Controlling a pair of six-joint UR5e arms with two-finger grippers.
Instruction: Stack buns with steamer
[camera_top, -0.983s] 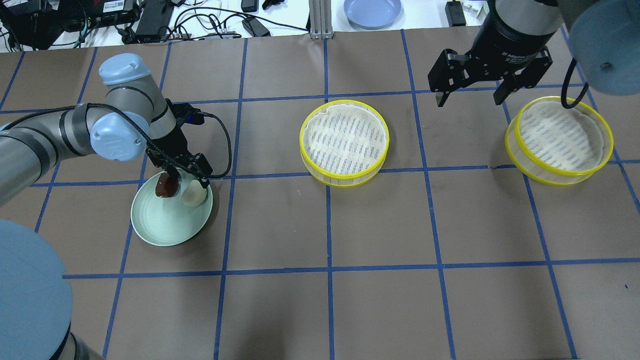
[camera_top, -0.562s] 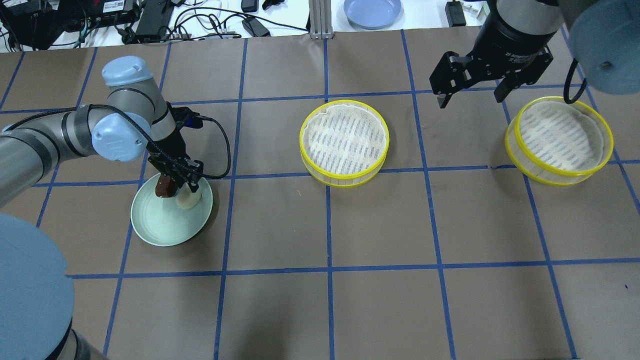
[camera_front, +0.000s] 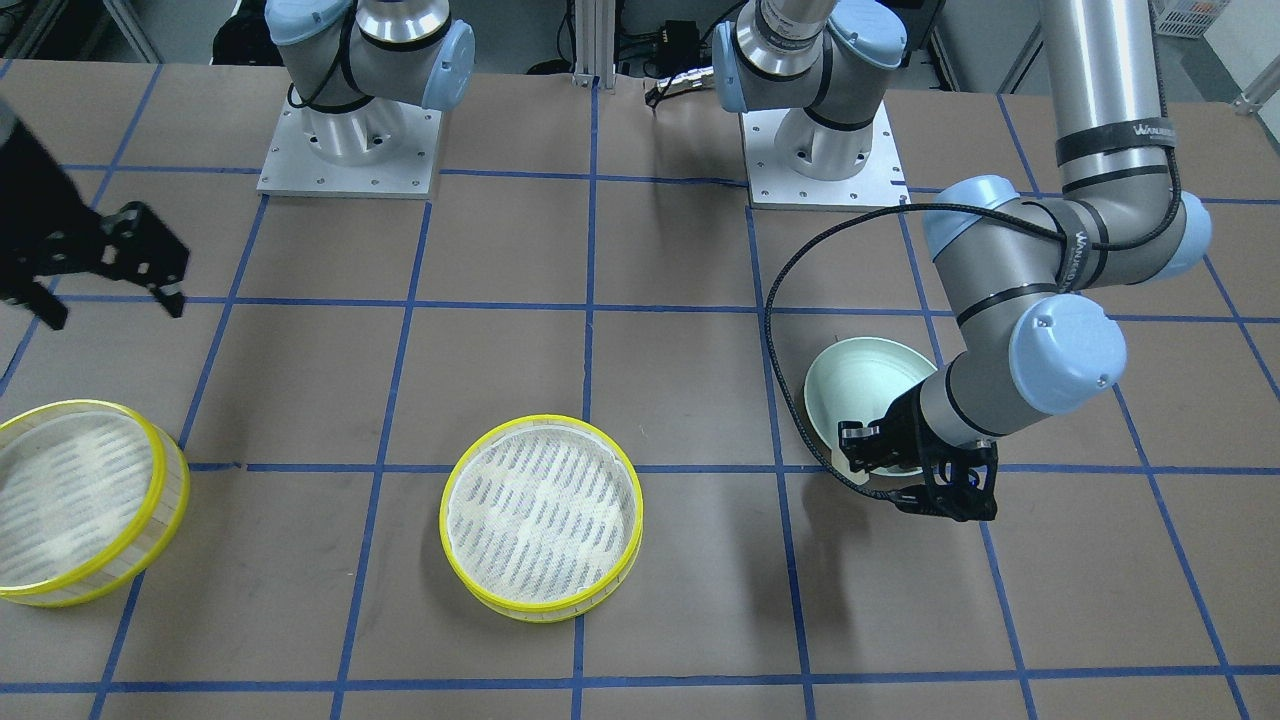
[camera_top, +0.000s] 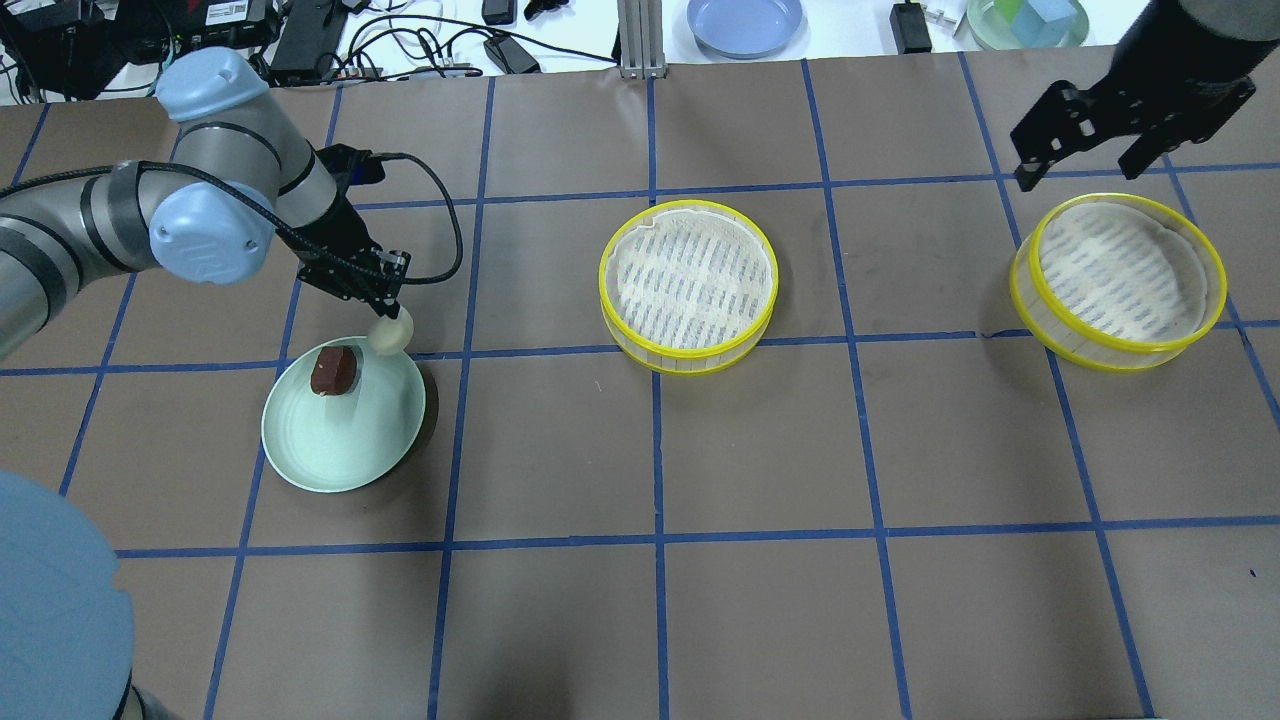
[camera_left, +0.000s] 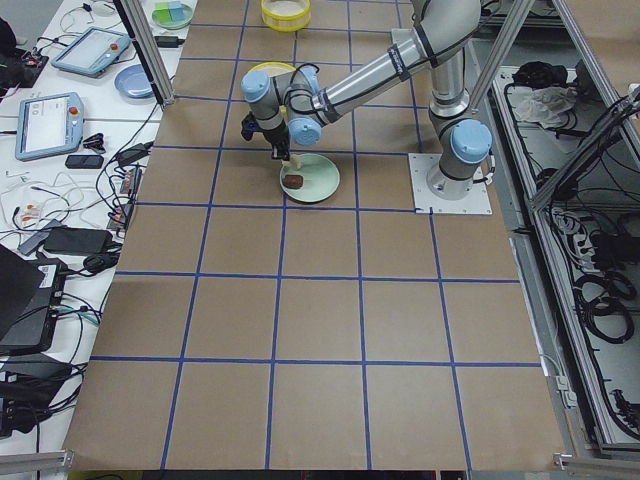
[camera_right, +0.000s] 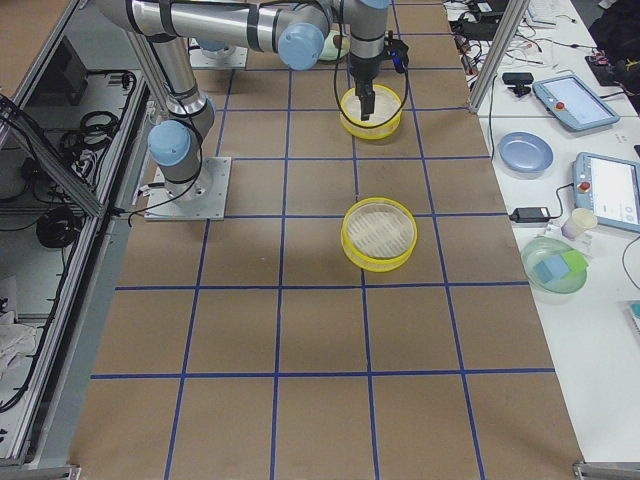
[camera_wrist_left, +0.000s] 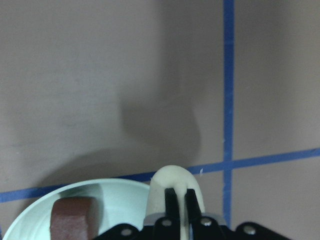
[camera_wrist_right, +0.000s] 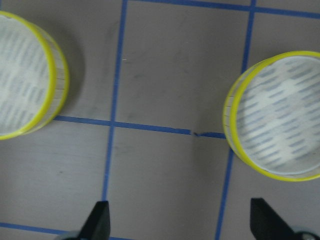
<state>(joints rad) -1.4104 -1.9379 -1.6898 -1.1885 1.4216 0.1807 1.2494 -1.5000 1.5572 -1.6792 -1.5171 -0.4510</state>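
Observation:
My left gripper is shut on the cream-white bun and holds it a little above the far right rim of the pale green plate. The left wrist view shows the bun pinched between the fingers. The dark reddish-brown bun lies on the plate, also seen in the left wrist view. One yellow-rimmed steamer stands mid-table, a second steamer at the right. My right gripper is open and empty, just beyond the right steamer.
A blue plate, cables and electronics lie past the table's far edge. The right wrist view shows both steamers, the middle one and the right one, with brown mat and blue grid lines between them.
My left gripper has shut on the cream-white bun and lifted it off the plate toward the far rim. My right gripper has moved to the right and farther back.

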